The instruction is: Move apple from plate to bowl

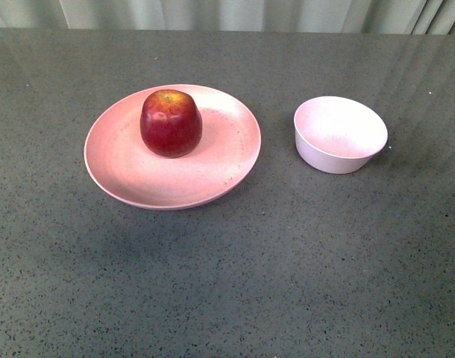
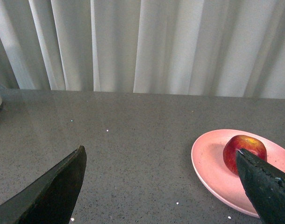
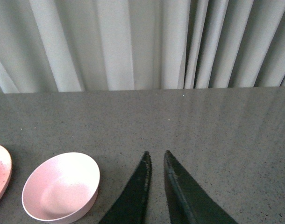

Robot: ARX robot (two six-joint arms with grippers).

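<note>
The dark-red apple (image 1: 171, 123) sits upright on the wide pink plate (image 1: 123, 168), left of centre on the grey table. The small pale bowl (image 1: 340, 134) stands empty to the plate's right, apart from it. Neither arm shows in the front view. In the left wrist view my left gripper (image 2: 161, 156) is open and empty over bare table, with the apple (image 2: 240, 147) on the plate (image 2: 210, 161) just beyond one finger. In the right wrist view my right gripper (image 3: 156, 156) is shut and empty, beside the bowl (image 3: 60, 189).
The grey speckled table (image 1: 287, 261) stretches all round the plate and bowl. Pale curtains (image 1: 227, 13) hang behind its far edge. A sliver of the plate's rim (image 3: 0, 175) shows in the right wrist view.
</note>
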